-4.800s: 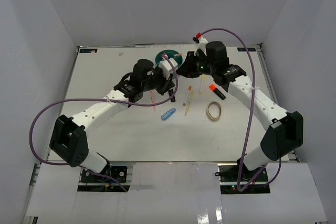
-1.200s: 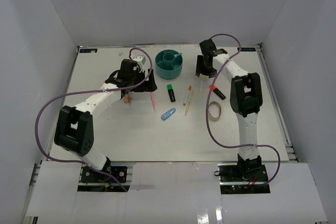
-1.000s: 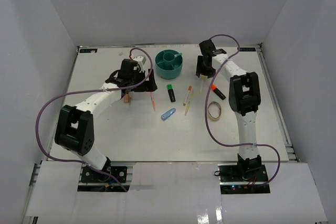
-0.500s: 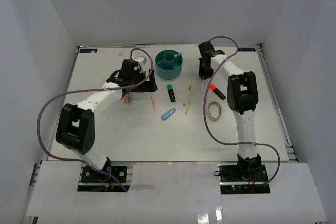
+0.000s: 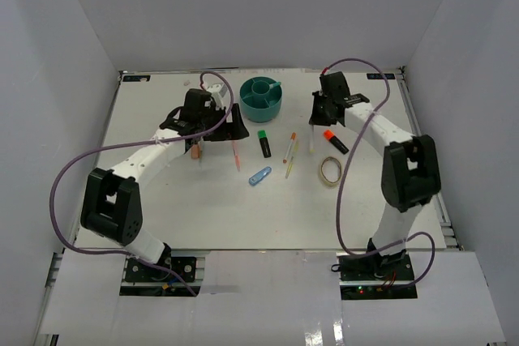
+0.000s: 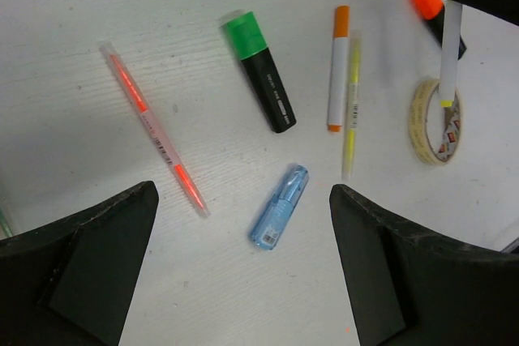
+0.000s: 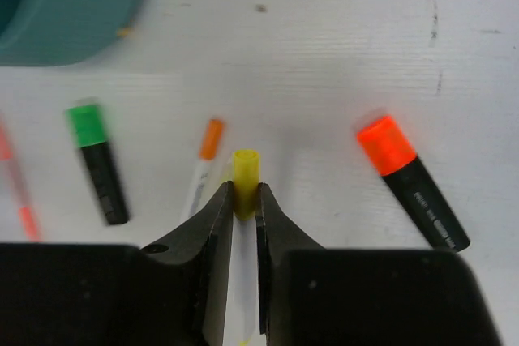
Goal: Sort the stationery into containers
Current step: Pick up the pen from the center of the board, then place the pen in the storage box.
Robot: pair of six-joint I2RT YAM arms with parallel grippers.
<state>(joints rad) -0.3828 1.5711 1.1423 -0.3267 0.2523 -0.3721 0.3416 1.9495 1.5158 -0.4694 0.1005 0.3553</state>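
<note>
My right gripper [image 7: 245, 192] is shut on a white pen with a yellow cap [image 7: 245, 169], held above the table; in the top view the right gripper [image 5: 319, 117] hangs right of the teal organizer [image 5: 261, 97]. My left gripper [image 6: 242, 194] stands wide open and holds nothing, high over a light-blue clip [image 6: 278, 218], a red pen [image 6: 152, 129], a green-capped highlighter [image 6: 261, 70], an orange-tipped pen [image 6: 338, 66] and a thin yellow pen [image 6: 351, 111]. An orange-capped highlighter [image 7: 413, 184] and a beige tape ring [image 5: 329, 170] lie to the right. A salmon eraser [image 5: 195, 151] lies under the left arm.
White walls close the table on three sides. Purple cables loop from both arms, one arching over the back right corner [image 5: 357, 62]. A teal pen end sticks out of the organizer at its right rim [image 5: 276, 85].
The right gripper has shut on the yellow-capped pen and lifted it off the table, and that arm has swung outward to the right. The left arm has moved down and sideways, and its gripper has opened wide.
</note>
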